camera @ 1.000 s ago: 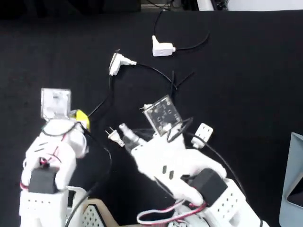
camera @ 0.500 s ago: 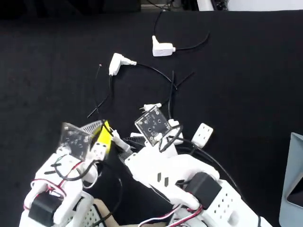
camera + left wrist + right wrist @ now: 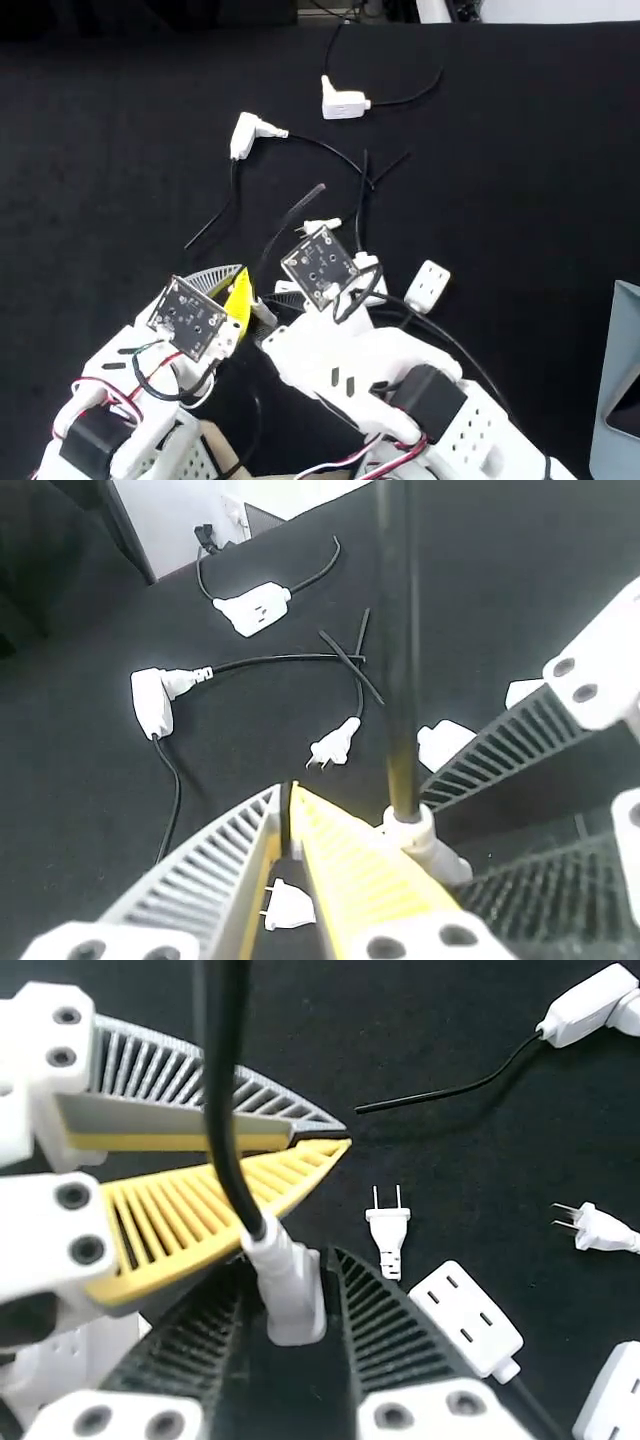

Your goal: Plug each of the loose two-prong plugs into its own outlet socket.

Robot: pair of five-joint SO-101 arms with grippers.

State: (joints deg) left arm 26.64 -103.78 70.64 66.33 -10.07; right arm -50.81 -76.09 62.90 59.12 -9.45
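My right gripper (image 3: 290, 1260) is shut on a white two-prong plug (image 3: 285, 1300), whose black cord (image 3: 222, 1080) rises steeply from it. In the high view that cord (image 3: 290, 215) stands up over the table's middle. My left gripper (image 3: 288, 792) hangs right beside it with its grey and yellow fingertips together and nothing between them. A loose white plug (image 3: 387, 1230) lies flat just past both grippers, next to a white outlet socket (image 3: 465, 1320). A second loose plug (image 3: 335, 745) lies farther out. Two more sockets on black cords (image 3: 345, 100) (image 3: 245, 135) rest near the far edge.
Thin black cords (image 3: 330, 155) loop across the black table (image 3: 520, 170) between the far sockets and the arms. Another white socket (image 3: 428, 283) lies beside the right arm. A grey box (image 3: 618, 380) stands at the right edge.
My left arm has swung right from the table's left side until its gripper sits against the right gripper. The held plug's cord has lifted and now points upward.
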